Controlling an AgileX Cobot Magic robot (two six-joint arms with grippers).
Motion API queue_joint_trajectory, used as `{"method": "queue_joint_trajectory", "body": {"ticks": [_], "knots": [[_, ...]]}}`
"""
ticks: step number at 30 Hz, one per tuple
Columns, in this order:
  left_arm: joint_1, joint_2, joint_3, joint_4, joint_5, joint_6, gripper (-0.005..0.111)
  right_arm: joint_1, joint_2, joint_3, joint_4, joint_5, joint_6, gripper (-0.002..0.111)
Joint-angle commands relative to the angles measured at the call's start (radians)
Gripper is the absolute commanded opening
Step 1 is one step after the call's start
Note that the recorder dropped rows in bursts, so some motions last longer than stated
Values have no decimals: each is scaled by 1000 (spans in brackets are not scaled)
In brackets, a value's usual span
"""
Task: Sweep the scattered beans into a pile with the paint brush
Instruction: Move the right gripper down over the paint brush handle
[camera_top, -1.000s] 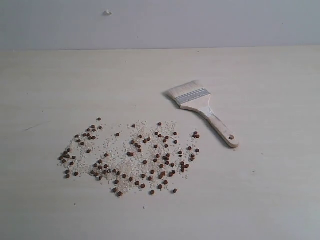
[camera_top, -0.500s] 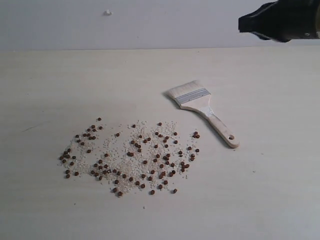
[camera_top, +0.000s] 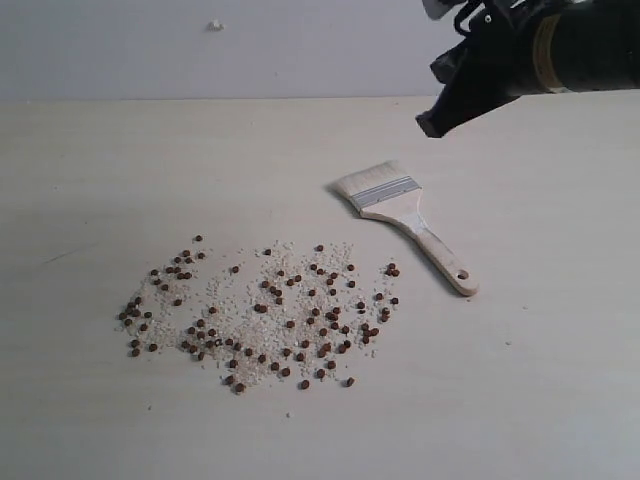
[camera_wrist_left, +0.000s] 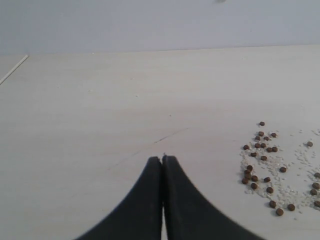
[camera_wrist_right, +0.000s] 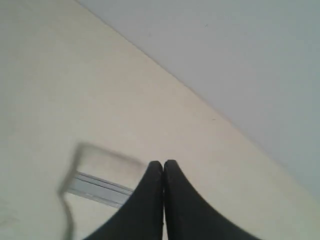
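Hovering above brush (camera_top: 404, 214) with right gripper (camera_top: 429, 125), fingers pressed together, empty; likewise left gripper (camera_wrist_left: 162, 159), beside scattered beans (camera_top: 260, 308).

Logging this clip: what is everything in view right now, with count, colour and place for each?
beans: many, reddish-brown, scattered loosely across the table's front-left area, not piled
pale grains: many, beige, mixed in among the beans
paint brush: one, pale wooden handle, silver ferrule, whitish bristles, lying flat to the right of the beans and apart from them
table: one, pale cream, under everything
wall: one, grey-white, behind the table
speck: one, white, on the wall
right gripper: one, black, shut, empty, above the brush at upper right
left gripper: one, black, shut, empty, seen only in its wrist view, beside the beans
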Motion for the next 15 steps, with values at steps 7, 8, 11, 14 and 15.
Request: {"method": "queue_joint_trajectory", "body": {"ticks": [7,8,11,14,15], "knots": [[-2,-6,0,5,-10,-6,0,1,0,-47,225,485,-513,0],[-2,-6,0,5,-10,-6,0,1,0,-64,341,526,-513,0],[-2,-6,0,5,-10,-6,0,1,0,-186,1081,794,-845,0],[-2,-6,0,5,-10,-6,0,1,1,-271,1477,934,-1123,0],[-2,-6,0,5,-10,-6,0,1,10,-321,1625,978,-1243,0]]}}
